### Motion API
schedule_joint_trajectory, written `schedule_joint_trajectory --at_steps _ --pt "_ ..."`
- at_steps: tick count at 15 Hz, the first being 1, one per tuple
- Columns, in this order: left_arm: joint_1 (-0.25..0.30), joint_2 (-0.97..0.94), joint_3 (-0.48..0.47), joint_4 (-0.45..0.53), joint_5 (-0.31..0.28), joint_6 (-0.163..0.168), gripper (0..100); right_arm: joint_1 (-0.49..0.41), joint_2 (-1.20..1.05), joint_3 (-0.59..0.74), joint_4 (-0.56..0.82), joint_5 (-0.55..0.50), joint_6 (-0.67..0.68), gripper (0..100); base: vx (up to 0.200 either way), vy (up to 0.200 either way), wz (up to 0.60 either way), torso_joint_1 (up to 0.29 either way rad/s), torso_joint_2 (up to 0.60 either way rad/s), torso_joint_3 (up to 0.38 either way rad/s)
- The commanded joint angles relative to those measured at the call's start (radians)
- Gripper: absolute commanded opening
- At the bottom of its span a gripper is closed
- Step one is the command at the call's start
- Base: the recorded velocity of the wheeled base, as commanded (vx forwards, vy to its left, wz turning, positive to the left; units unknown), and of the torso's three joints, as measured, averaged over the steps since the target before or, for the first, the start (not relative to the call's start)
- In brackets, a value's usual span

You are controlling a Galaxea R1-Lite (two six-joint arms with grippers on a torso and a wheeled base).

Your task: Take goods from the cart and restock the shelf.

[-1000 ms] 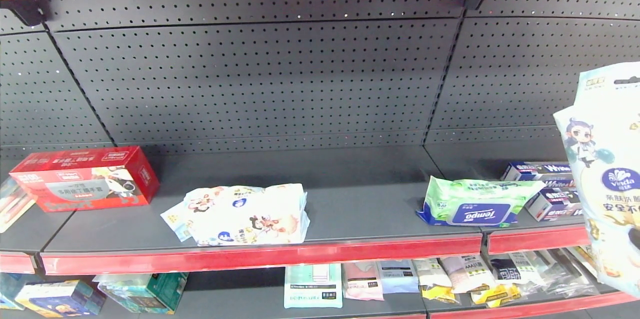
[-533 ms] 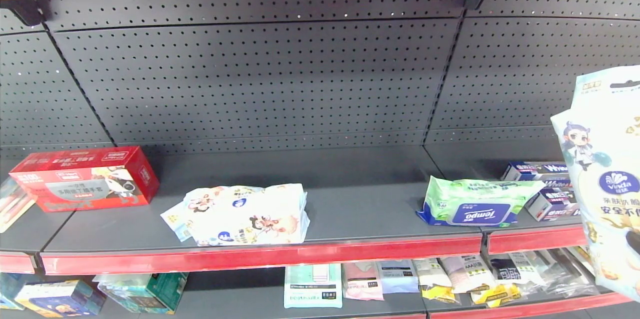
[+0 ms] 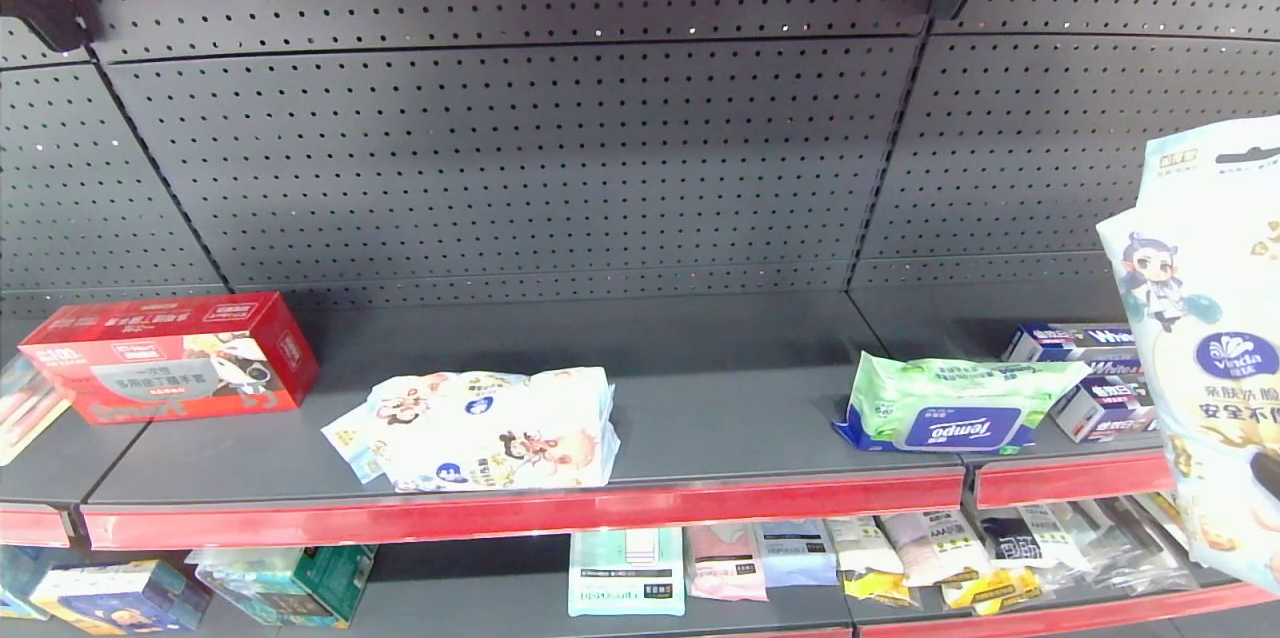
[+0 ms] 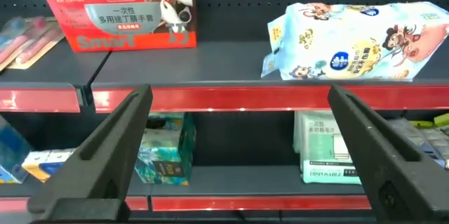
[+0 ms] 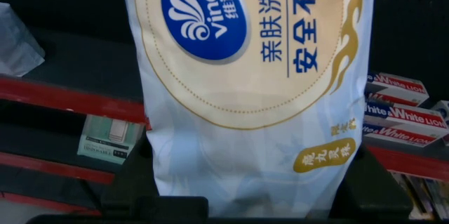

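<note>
You have the right gripper (image 5: 252, 199) pinching the pale blue-and-white pouch (image 3: 1215, 348) low on its body. The pouch stands upright at the right edge of the head frame, in front of the shelf (image 3: 700, 398) and not resting on it. Your left gripper (image 4: 240, 94) has its jaws spread wide with nothing between them, facing the red box (image 4: 119, 10) and the cartoon-printed pack (image 4: 351, 41). A green wipes pack (image 3: 950, 403) lies right of centre.

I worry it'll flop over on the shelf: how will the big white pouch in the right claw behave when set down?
Probably floppy: the white pouch is a soft bag, creased where the right claw grips its lower end. Its glossy film looks slippery. Tall and narrow, it may tip if stood upright.
</note>
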Motion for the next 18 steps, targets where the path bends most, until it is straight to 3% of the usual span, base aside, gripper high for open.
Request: schedule_joint_trajectory --at_steps 1,9,12,18 --pt "0.0 0.0 0.0 0.0 0.0 -0.001 100 0.0 0.011 0.001 -0.001 0.0 -0.001 0 0.0 0.0 0.6 0.007 0.0 0.002" --pt "0.0 0.0 0.0 0.0 0.0 0.001 100 -0.001 0.039 0.006 -0.001 0.0 0.005 0 0.0 0.0 0.6 0.003 0.0 0.002" --pt "0.0 0.0 0.0 0.0 0.0 0.001 100 0.008 0.083 -0.023 -0.001 0.011 -0.003 0 0.0 0.0 0.0 0.0 0.0 0.0" --pt "0.0 0.0 0.0 0.0 0.0 -0.001 100 0.111 0.385 -0.118 -0.011 0.149 -0.055 0 0.0 0.0 0.0 0.0 0.0 0.0"
